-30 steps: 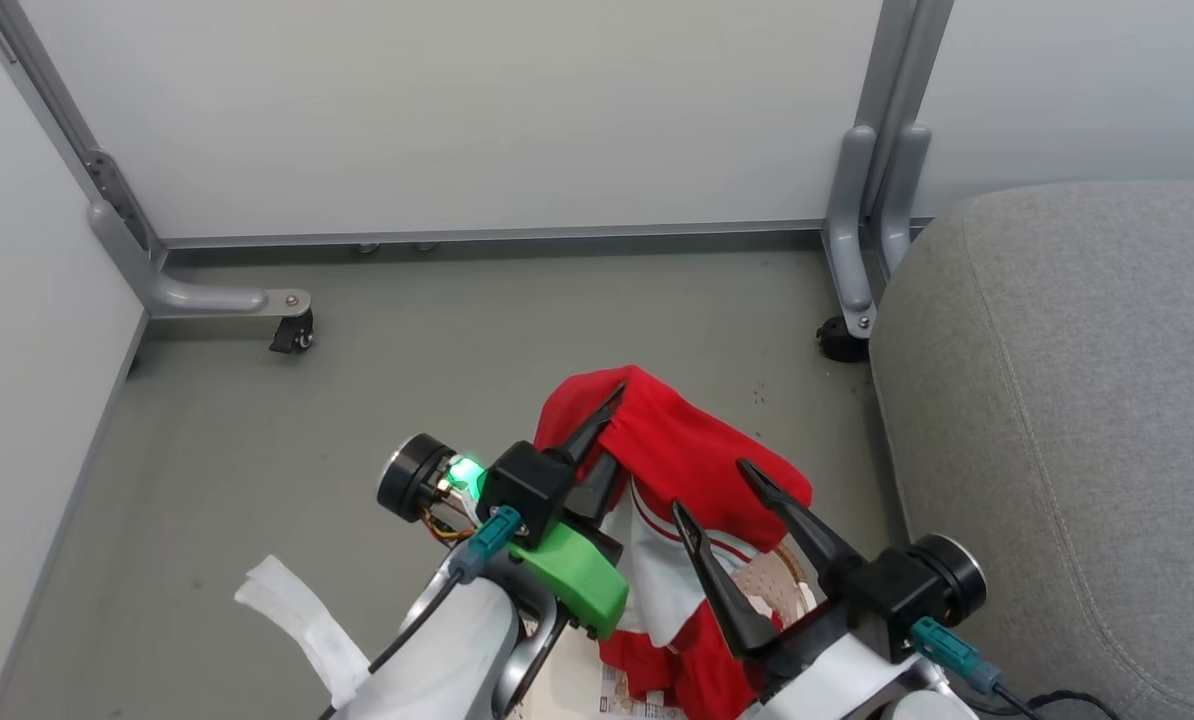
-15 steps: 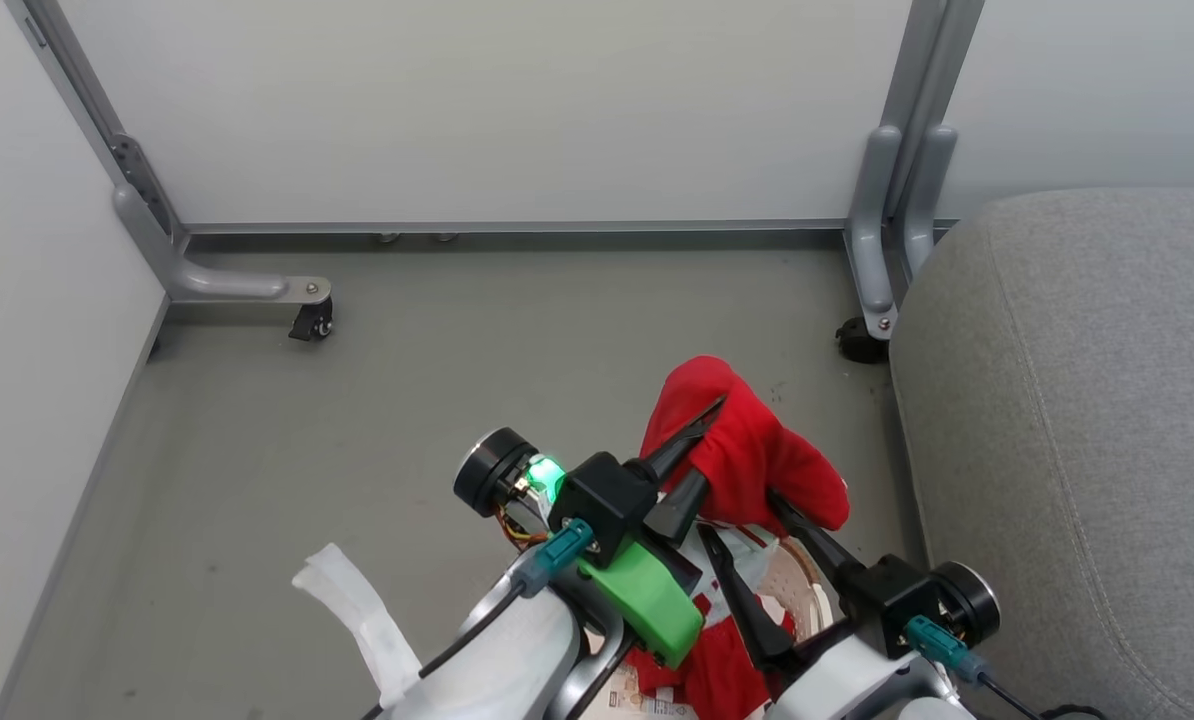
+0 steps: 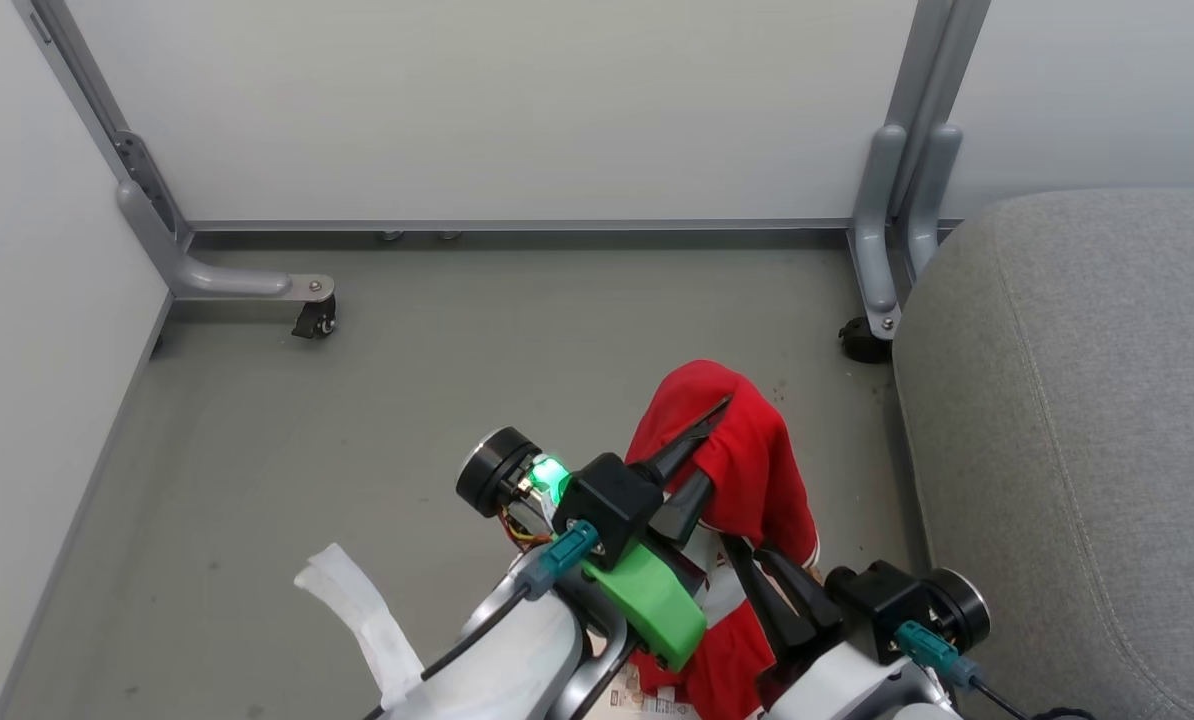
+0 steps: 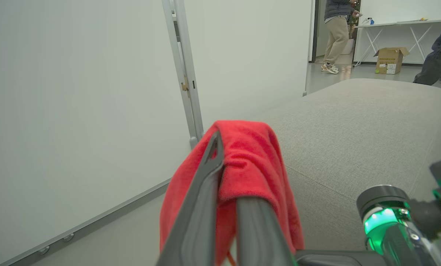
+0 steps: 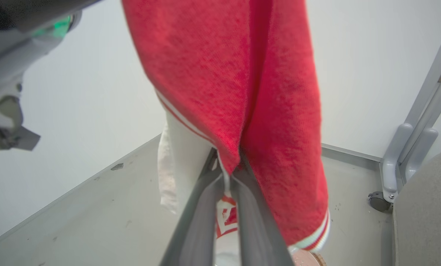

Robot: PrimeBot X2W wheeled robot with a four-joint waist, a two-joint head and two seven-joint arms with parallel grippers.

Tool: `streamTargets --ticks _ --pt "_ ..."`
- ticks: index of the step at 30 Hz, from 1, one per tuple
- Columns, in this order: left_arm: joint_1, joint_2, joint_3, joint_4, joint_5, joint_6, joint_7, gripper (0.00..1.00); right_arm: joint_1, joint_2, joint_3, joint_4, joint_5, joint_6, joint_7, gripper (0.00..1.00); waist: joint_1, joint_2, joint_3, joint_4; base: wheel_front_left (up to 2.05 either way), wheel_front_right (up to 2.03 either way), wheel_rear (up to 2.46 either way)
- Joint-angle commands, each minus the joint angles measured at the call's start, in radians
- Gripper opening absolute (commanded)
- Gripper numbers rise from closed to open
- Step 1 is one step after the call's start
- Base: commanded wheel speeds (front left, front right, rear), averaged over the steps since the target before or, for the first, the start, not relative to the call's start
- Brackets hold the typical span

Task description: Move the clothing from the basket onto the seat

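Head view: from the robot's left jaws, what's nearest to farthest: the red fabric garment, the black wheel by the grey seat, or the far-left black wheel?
1. Red fabric garment, clamped in the left jaws.
2. Right black caster wheel, beside the grey fabric seat.
3. Left black caster wheel, far left.

The red garment [image 3: 747, 470] buried the tips of the right hand [image 5: 229, 173] and one fingertip of the left hand [image 4: 229, 166]. It hid nearly all the basket [image 5: 307, 258]. The seat [image 3: 1077, 420] ran off the right edge; the label [image 3: 647, 703] was unreadable.
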Motion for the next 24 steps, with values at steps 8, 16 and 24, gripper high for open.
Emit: streamTargets --ticks 8,16,24 --pt "-0.008 0.020 0.002 0.009 -0.003 0.017 0.003 0.00 -0.006 -0.006 0.003 -0.014 0.023 0.000 -0.003 0.00 0.0000 0.0000 0.010 -0.004 0.00 0.00 0.00" --pt "-0.004 0.040 -0.003 0.030 0.004 0.034 0.026 1.00 -0.016 -0.010 -0.004 -0.026 0.040 0.000 -0.003 0.00 0.0000 0.0000 0.021 -0.008 0.00 0.00 0.00" --pt "-0.015 0.068 -0.016 0.047 0.013 0.039 0.051 1.00 -0.010 -0.012 -0.009 -0.032 0.048 0.000 -0.003 0.00 0.0000 0.0000 0.029 -0.007 0.00 0.00 0.00"
